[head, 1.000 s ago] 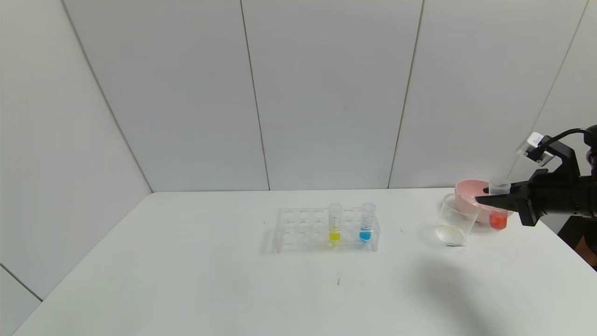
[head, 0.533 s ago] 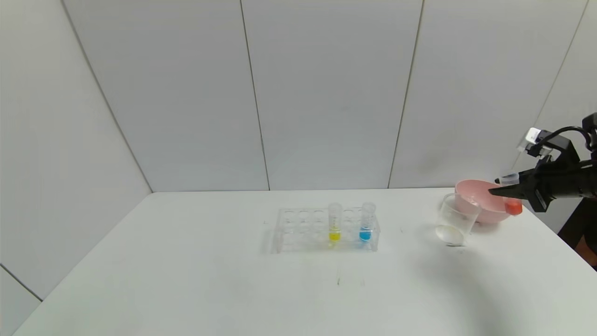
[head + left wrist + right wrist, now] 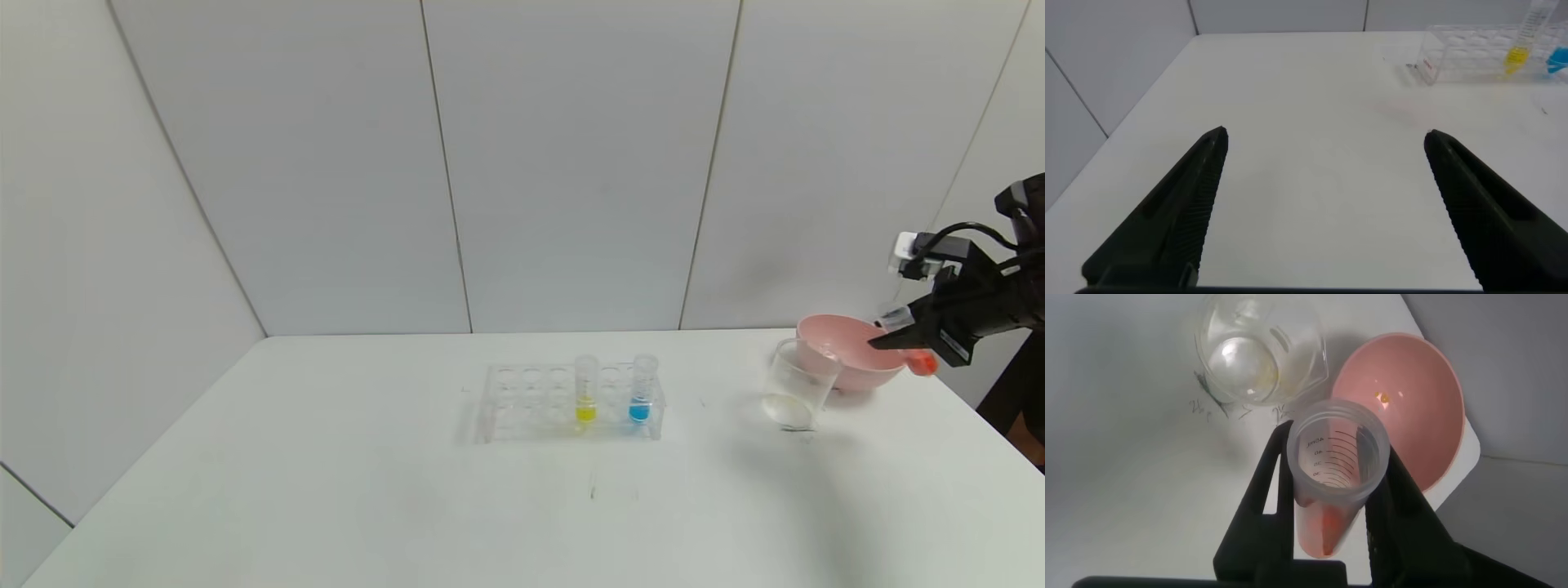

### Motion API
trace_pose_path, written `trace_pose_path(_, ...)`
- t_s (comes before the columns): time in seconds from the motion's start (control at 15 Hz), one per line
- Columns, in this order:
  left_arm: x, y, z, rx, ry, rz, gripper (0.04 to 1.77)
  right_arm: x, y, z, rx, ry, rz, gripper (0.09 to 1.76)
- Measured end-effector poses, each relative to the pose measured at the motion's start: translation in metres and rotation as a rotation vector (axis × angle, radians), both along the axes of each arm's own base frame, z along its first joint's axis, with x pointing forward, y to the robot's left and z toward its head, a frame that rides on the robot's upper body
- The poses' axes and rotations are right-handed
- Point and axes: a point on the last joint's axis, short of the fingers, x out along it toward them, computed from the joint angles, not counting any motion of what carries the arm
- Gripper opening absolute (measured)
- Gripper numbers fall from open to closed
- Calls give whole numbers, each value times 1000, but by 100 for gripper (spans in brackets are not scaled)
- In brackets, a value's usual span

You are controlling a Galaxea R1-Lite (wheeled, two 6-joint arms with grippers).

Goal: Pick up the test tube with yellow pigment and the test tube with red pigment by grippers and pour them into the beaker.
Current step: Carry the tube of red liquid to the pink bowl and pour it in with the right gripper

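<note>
The test tube with red pigment (image 3: 922, 362) is gripped near its mouth by my right gripper (image 3: 878, 336), which is shut on it. It hangs tilted above the pink bowl's right side, its mouth toward the beaker (image 3: 798, 384) and its red end out to the right. In the right wrist view the tube (image 3: 1333, 469) sits between the fingers, with the beaker (image 3: 1259, 351) beyond it. The test tube with yellow pigment (image 3: 585, 389) stands upright in the clear rack (image 3: 526, 404). My left gripper (image 3: 1325, 140) is open over bare table, and the yellow tube (image 3: 1517, 54) is far off.
A pink bowl (image 3: 845, 353) stands just behind and to the right of the beaker, close to the table's right edge. A tube with blue liquid (image 3: 642, 392) stands in the rack beside the yellow one. A white wall closes the back.
My right gripper has moved a little to the right. The red tube has gone from upright to tilted, its red end swinging out to the right.
</note>
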Motion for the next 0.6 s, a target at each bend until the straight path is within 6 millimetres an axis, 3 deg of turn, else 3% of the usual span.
trace_pose_path(0.6, 0, 0, 0, 0, 0, 0, 172, 20, 18, 19, -223, 79, 36, 56)
